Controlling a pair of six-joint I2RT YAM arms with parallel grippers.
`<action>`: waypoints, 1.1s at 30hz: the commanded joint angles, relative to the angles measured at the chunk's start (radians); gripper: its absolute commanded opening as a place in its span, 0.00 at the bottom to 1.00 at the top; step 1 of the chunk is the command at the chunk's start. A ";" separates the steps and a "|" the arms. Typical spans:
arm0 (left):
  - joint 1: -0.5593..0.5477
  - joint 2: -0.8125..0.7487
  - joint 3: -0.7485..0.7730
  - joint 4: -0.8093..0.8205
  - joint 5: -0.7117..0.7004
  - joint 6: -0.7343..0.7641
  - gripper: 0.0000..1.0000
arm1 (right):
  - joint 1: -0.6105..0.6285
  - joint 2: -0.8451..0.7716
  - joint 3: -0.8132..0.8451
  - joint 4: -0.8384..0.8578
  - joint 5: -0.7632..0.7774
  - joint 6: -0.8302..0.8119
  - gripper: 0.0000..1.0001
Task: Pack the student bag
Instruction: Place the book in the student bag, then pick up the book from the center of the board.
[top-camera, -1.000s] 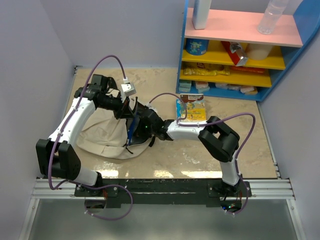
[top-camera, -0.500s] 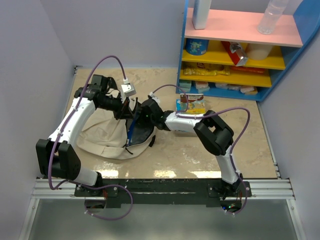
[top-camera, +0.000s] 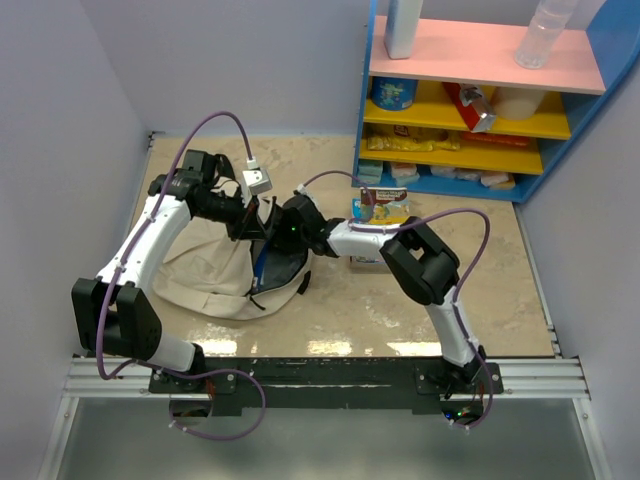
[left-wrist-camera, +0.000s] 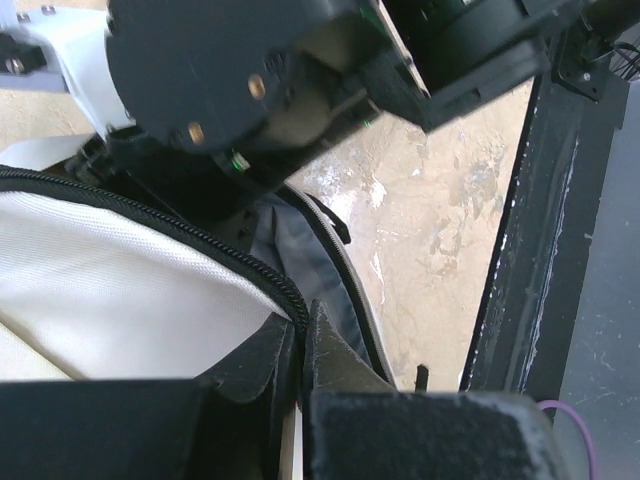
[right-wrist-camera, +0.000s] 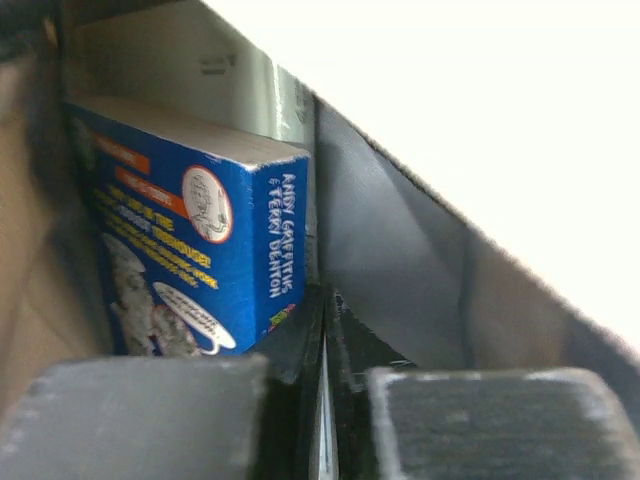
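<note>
The blue book (right-wrist-camera: 190, 250) carries "ANDY GRIFFITHS & TERRY DENTON" on its spine. It stands inside the student bag (top-camera: 205, 265), which lies on the left of the surface (top-camera: 400, 310), long axis left to right, mouth facing right. The left pincer (left-wrist-camera: 300, 335) pinches the bag's zipper rim. The right pincer (right-wrist-camera: 323, 320), pressed together, sits inside beside the book.

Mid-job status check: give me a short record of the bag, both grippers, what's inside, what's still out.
bag: student bag, on the table, mouth open
left gripper: shut on the bag's zipper rim
right gripper: shut, inside the bag, nothing visibly held
inside: blue book, beside the right gripper
outside: colourful book on the table, partly hidden by the right arm
</note>
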 joint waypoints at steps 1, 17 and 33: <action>0.001 -0.032 0.037 -0.015 0.064 0.018 0.00 | -0.067 -0.077 -0.066 0.100 -0.095 -0.005 0.14; 0.001 -0.026 -0.007 0.008 0.082 0.024 0.00 | -0.419 -0.702 -0.396 -0.057 -0.141 -0.336 0.82; 0.001 -0.008 0.005 0.005 0.096 0.018 0.00 | -0.816 -0.772 -0.697 0.090 -0.273 -0.284 0.87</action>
